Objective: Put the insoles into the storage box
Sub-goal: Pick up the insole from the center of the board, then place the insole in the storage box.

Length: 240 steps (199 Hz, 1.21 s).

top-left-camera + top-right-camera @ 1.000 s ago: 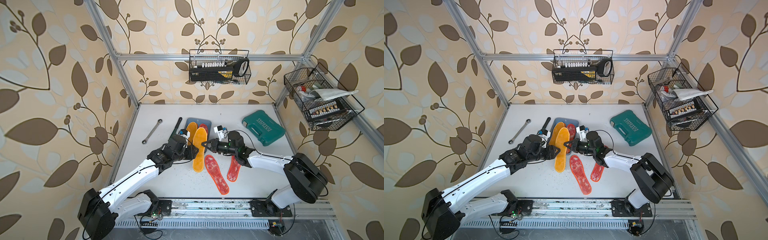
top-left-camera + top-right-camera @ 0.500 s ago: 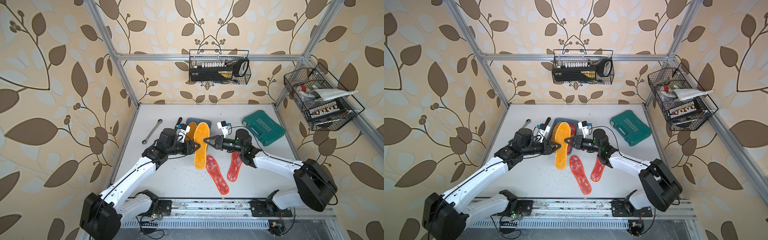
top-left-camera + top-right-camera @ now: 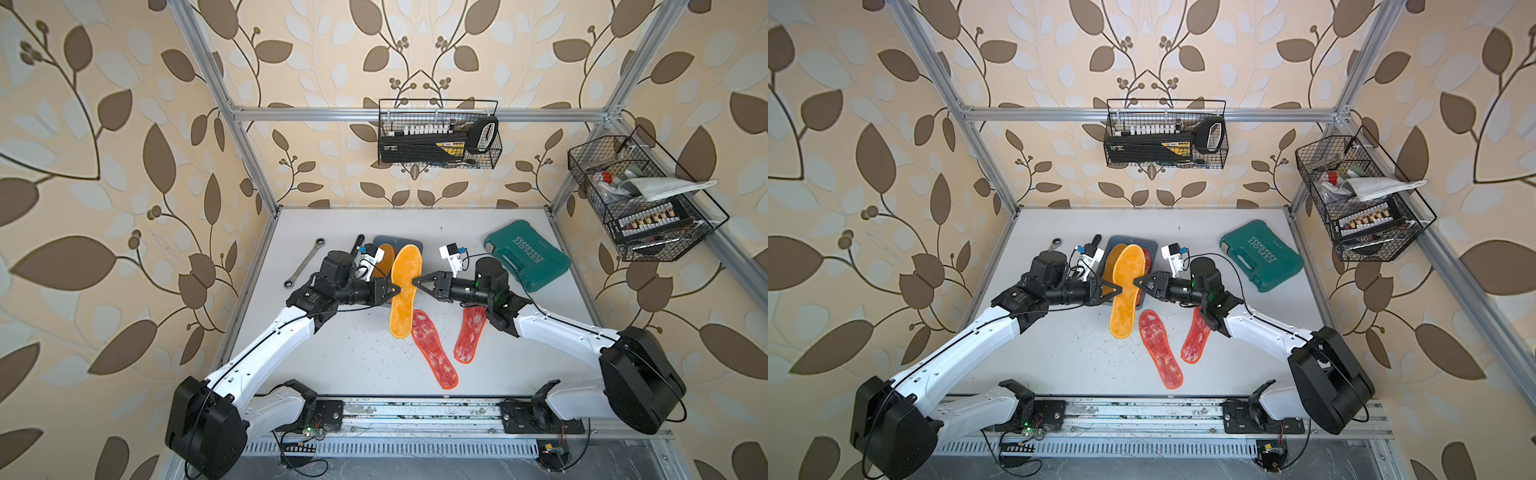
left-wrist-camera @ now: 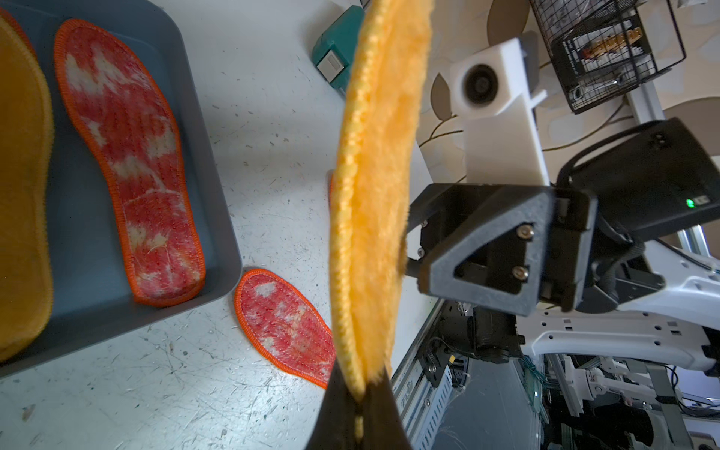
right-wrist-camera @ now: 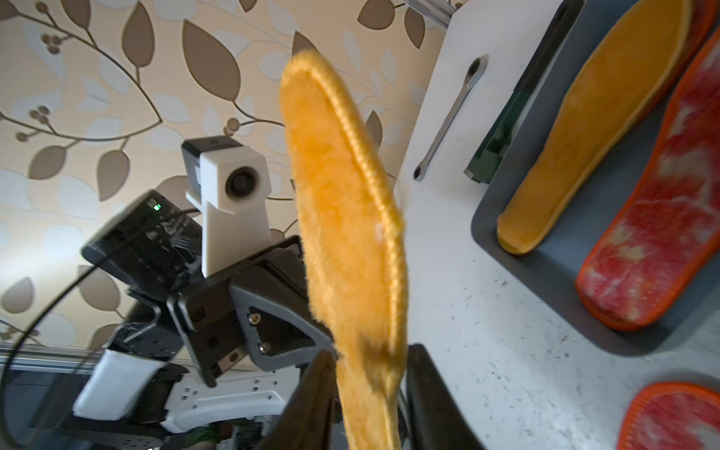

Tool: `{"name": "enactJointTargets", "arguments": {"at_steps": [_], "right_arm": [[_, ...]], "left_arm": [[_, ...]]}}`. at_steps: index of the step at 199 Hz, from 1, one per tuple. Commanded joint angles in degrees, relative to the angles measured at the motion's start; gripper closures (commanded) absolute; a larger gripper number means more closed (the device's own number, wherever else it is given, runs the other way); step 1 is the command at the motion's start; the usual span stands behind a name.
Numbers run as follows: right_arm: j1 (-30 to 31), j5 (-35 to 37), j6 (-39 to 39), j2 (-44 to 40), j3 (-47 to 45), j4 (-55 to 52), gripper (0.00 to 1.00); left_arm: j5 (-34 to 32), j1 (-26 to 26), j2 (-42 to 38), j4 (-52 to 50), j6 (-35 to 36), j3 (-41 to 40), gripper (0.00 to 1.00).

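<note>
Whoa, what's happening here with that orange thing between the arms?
Two robot arms are tidying shoe insoles into a grey box. The left gripper pinches a yellow insole in mid-air, while the right gripper sits open around its other edge. Three insoles lie in the box; two red ones wait on the table.

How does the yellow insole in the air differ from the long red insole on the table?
The lifted insole shows its plain yellow-orange face; the table insole shows its mottled red-white face. The lifted insole hangs in the air, pinched by the left claw; the table insole lies flat, outside the storage box. Both are foot-shaped, with stitched edging.
</note>
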Motion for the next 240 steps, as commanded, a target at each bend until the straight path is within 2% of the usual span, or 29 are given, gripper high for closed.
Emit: {"name": "enactJointTargets", "arguments": {"at_steps": [1,39,63,132,176,240], "right_arm": [[-1.52,2.83,-6.39,-2.98,1.73,-10.59,0.57],[-7.39,4.15,-10.75,-7.98,1.39,-20.53,0.46],[-10.1,5.02,-12.88,-11.07,1.43,-25.49,0.42],[-14.42,4.42,-14.32,-14.88,0.16,-29.74,0.37],[-15.66,3.79,-14.58,-15.3,0.07,-30.29,0.37],[-15.94,3.6,-14.42,-14.16,-0.26,-29.65,0.37]], "left_arm": [[-0.15,1.38,4.86,-2.64,5.2,5.05,1.0],[1.84,5.89,16.06,-2.83,8.14,11.81,1.0],[3.01,7.67,26.19,-2.99,8.99,16.7,1.0],[3.69,10.13,43.84,-2.41,8.13,27.82,1.0],[4.37,10.13,49.1,-2.55,8.66,31.16,1.0],[7.4,9.95,53.33,-0.39,7.58,31.3,1.0]]}}
